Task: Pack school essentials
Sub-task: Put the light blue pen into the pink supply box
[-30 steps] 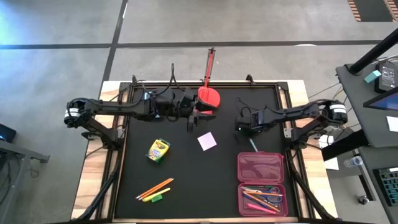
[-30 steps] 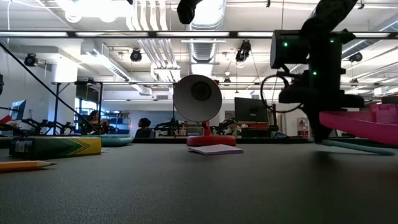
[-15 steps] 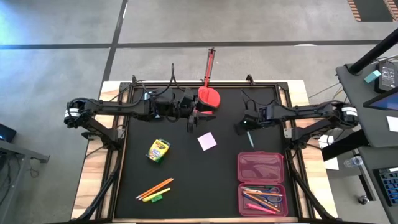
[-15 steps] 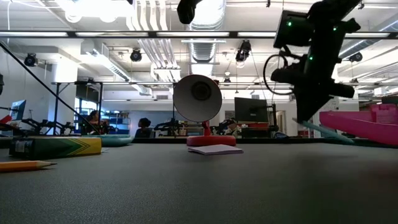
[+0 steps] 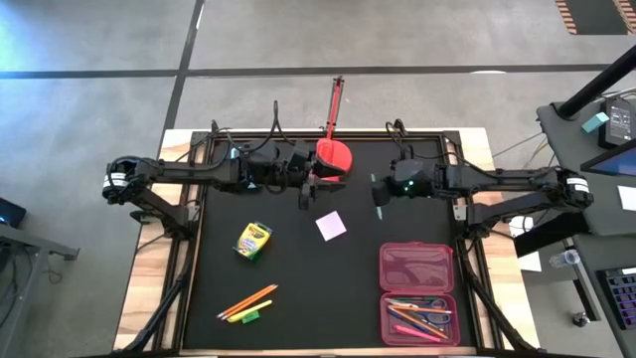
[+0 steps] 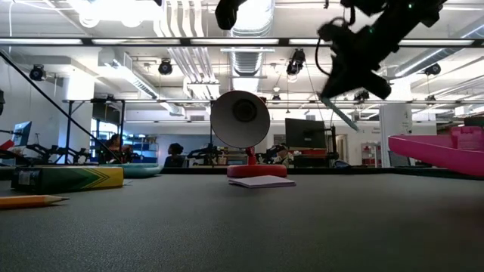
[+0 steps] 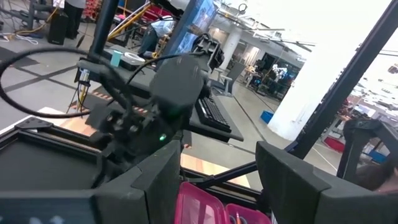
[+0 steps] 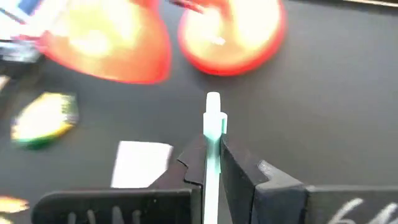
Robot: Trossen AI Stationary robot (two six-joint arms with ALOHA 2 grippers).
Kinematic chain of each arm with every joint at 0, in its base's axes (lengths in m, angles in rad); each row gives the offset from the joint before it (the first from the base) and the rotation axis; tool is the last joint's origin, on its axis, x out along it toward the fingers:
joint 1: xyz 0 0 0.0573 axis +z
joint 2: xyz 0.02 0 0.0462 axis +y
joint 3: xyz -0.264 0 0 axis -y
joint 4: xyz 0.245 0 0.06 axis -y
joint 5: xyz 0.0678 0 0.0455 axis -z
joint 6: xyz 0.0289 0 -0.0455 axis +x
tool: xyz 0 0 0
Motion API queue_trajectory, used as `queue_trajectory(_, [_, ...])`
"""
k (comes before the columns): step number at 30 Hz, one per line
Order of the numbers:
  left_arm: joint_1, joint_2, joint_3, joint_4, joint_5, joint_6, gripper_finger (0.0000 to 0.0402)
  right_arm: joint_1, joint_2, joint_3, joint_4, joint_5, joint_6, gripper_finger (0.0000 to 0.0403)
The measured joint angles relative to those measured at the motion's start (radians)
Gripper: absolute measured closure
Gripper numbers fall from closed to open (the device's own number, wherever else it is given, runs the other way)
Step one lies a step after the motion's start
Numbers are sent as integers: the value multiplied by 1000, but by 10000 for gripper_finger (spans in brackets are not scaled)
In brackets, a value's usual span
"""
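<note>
Worktop (image 5: 298, 278): matt black, finely grained. Case (image 5: 417, 288) near right end effector (image 5: 379, 193): translucent pink plastic, glossy. Pen (image 8: 213, 134) between its fingers: smooth pale-green plastic. Note pad (image 5: 331, 225): matt paper. Crayon box (image 5: 253, 241): printed card.

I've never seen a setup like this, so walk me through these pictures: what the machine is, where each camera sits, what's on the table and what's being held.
This is a robot with two dark arms at a black table. One camera looks straight down, one sits at table height, and one rides on each wrist.

The right end effector is raised above the table, shut on a pale green pen; its wrist camera shows this best. The left end effector waits open near the red lamp.

On the table lie a crayon box, a pink note pad, and orange and yellow pencils. At the right corner sits an open pink case, its lower half already holding pens and scissors.

The job seems to be packing these supplies into the case.
</note>
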Motion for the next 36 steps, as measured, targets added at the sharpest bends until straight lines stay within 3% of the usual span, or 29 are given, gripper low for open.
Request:
queue_trajectory(5, [-4,0,0,0,0,-30,208,72,-21,0,104,-205,-31,377])
queue_trajectory(11, [-27,0,-2,-1,0,-82,208,286,-22,0,108,-364,23,377])
queue_trajectory(21, [-105,18,-3,-1,-30,-186,208,661,39,0,42,-307,247,376])
queue_trajectory(36, [-271,100,-3,9,-132,-345,208,880,217,0,-19,-335,422,375])
